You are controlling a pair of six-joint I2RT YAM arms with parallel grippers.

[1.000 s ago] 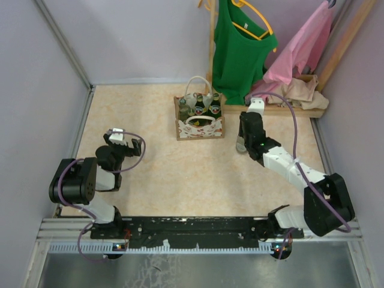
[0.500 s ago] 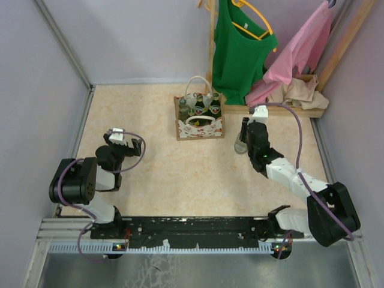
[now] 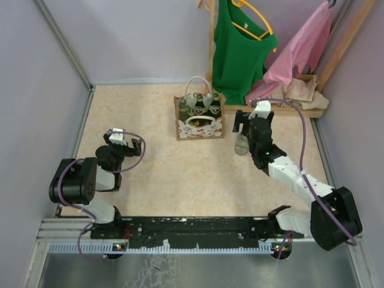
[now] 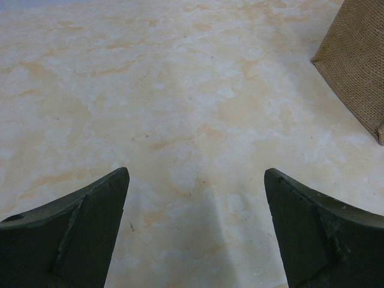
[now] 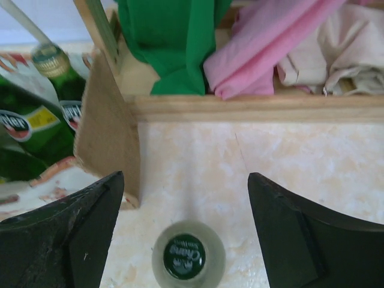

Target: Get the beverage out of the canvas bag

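The canvas bag [image 3: 199, 124] stands at the back middle of the table with several green and clear bottles [image 3: 204, 103] upright in it. One beverage, a clear bottle with a green cap [image 3: 241, 144], stands on the table just right of the bag. My right gripper [image 3: 243, 130] hangs open above it, touching nothing. In the right wrist view the bottle cap [image 5: 188, 256] sits low between the spread fingers of the right gripper [image 5: 186, 180], with the bag's tan side [image 5: 108, 135] at left. My left gripper [image 3: 117, 137] rests open at the left; in its own view the left gripper [image 4: 197, 180] holds nothing.
A wooden clothes rack [image 3: 282, 110] stands at the back right, close behind the right gripper, with a green shirt [image 3: 240, 51], a pink garment [image 3: 300, 51] and beige cloth [image 3: 300, 91]. Walls close in on both sides. The bag's corner [image 4: 357, 66] shows in the left wrist view.
My right gripper has opened and let go of the clear bottle, which now stands by itself right of the bag. The gripper has drawn up and back. The left arm is unmoved.
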